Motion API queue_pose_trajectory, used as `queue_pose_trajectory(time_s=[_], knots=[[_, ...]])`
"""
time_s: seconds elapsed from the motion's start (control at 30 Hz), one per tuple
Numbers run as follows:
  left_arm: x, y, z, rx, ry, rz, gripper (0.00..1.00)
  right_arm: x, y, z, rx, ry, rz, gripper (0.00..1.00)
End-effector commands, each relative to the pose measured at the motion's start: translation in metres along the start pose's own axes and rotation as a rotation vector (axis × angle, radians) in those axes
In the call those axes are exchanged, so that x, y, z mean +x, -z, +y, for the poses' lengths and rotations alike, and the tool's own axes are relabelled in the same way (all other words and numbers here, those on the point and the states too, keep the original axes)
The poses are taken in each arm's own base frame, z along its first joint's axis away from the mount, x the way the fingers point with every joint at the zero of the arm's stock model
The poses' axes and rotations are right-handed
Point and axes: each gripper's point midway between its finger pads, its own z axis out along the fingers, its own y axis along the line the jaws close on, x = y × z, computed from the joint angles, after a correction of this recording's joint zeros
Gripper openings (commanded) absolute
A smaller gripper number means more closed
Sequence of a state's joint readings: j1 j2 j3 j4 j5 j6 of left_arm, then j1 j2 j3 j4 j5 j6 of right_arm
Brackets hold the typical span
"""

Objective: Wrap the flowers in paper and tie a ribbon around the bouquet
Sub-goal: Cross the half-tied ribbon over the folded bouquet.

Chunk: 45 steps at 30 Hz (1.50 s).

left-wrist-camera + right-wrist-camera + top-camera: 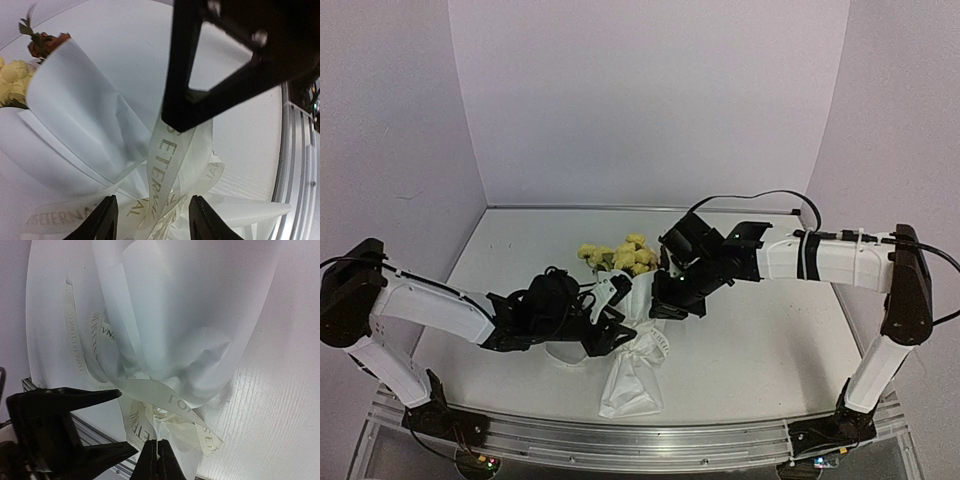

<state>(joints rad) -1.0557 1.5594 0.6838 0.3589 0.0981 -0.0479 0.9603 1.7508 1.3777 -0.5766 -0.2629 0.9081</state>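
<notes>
Centrally placed: bouquet [632, 325] on the white surface [760, 340], between the two arms. Yellow flowers [620, 255] point toward the far wall; one orange-brown bloom [47, 42] shows at the cone's mouth in the left wrist view. White paper [85, 115] forms a cone, pinched narrow low down, its tail fanned out toward the near edge. Cream ribbon [162, 165] with printed lettering ("ETERNAL" legible) sits at the pinched neck in several loose loops and loose ends; cannot tell whether a knot is formed. Right gripper [157, 450]: jaws pressed together, pinching a strand of the ribbon just beside the neck; in the left wrist view that strand runs down from its black tip. Left gripper [152, 202]: fingers spread, one on each side of the ribbon loops at the neck, holding nothing. The two grippers are close together, on opposite sides of the bouquet's neck. Metal rail [620, 440] runs along the near edge of the surface.
</notes>
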Motion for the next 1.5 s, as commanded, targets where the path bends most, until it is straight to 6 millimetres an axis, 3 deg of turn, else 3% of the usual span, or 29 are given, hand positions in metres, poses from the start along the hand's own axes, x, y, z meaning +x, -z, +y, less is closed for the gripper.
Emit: queue_pose_trajectory(time_s=[0.0,0.1,0.27,0.37,0.5,0.77,0.9,1.07,1.23,1.33,1.47], knots=[[-0.040,0.045,0.026,-0.090,0.180,-0.136,0.55,-0.010,0.008,0.003,0.009,0.045,-0.074,0.00],[-0.030,0.063,0.059,-0.212,0.267,-0.130,0.55,-0.011,0.007,0.003,0.015,0.052,-0.084,0.00],[0.020,0.063,0.103,-0.338,0.347,0.033,0.51,-0.012,0.004,0.005,0.014,0.061,-0.078,0.00],[0.043,0.048,0.111,-0.363,0.363,0.153,0.51,-0.012,0.002,0.007,0.011,0.063,-0.071,0.00],[0.057,0.036,0.120,-0.407,0.388,0.211,0.52,-0.011,0.001,0.006,0.009,0.069,-0.070,0.00],[0.067,0.018,0.125,-0.406,0.400,0.250,0.47,-0.011,0.004,0.005,0.010,0.079,-0.076,0.00],[0.073,0.011,0.128,-0.414,0.398,0.273,0.35,-0.011,0.003,0.005,0.014,0.079,-0.078,0.00],[0.071,0.013,0.133,-0.449,0.381,0.297,0.03,-0.013,0.003,0.007,0.013,0.078,-0.083,0.00],[0.026,0.035,0.116,-0.366,0.330,0.285,0.00,-0.019,0.001,0.006,0.030,0.078,-0.104,0.00],[0.003,0.046,0.081,-0.188,0.343,0.320,0.00,-0.023,-0.003,0.005,0.048,0.083,-0.113,0.00],[-0.012,0.063,0.035,0.040,0.448,0.359,0.00,-0.028,-0.008,0.007,0.056,0.090,-0.121,0.00]])
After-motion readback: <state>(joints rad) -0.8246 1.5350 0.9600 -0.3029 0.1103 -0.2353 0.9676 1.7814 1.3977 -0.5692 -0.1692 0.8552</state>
